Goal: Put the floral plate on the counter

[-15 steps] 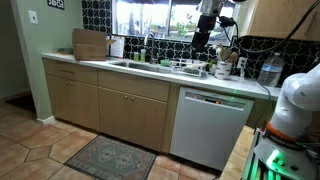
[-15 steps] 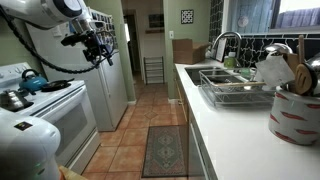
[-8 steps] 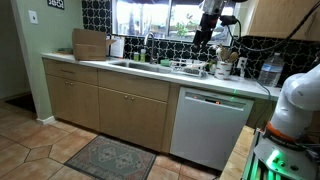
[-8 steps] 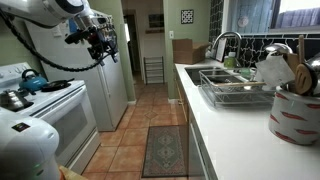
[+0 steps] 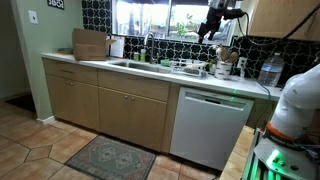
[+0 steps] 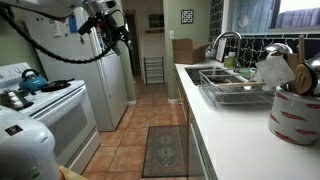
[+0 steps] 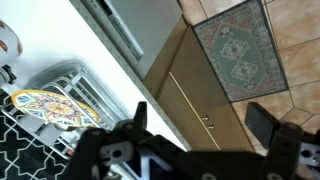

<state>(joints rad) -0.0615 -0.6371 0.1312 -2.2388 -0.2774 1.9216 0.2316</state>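
Exterior view, left to right: cardboard box (image 5: 90,43) at the far end of the counter (image 5: 100,64); sink (image 5: 128,64) under the window; dish rack (image 5: 193,68) just past the sink, above the white dishwasher (image 5: 210,125); gripper (image 5: 211,28) high over the rack, well apart from the worktop, in front of the window frame. The plate cannot be made out at this size.

Second exterior view, left to right: white stove (image 6: 40,100); the arm with the gripper (image 6: 118,25) up near the ceiling line, seen against the fridge (image 6: 112,85); rug (image 6: 165,150) on the tile floor; the counter (image 6: 235,140) running along the right side with the rack (image 6: 235,95) on it beside the sink.

Wrist view, left to right: the floral plate (image 7: 42,105), patterned in yellow and blue, is inside the rack (image 7: 75,85); whether it leans or lies flat I cannot tell; the rack sits on the pale counter strip (image 7: 110,62); the cabinets and the rug lie below. The gripper's two fingers (image 7: 138,115) are spread wide; nothing is between them; neither touches the plate.
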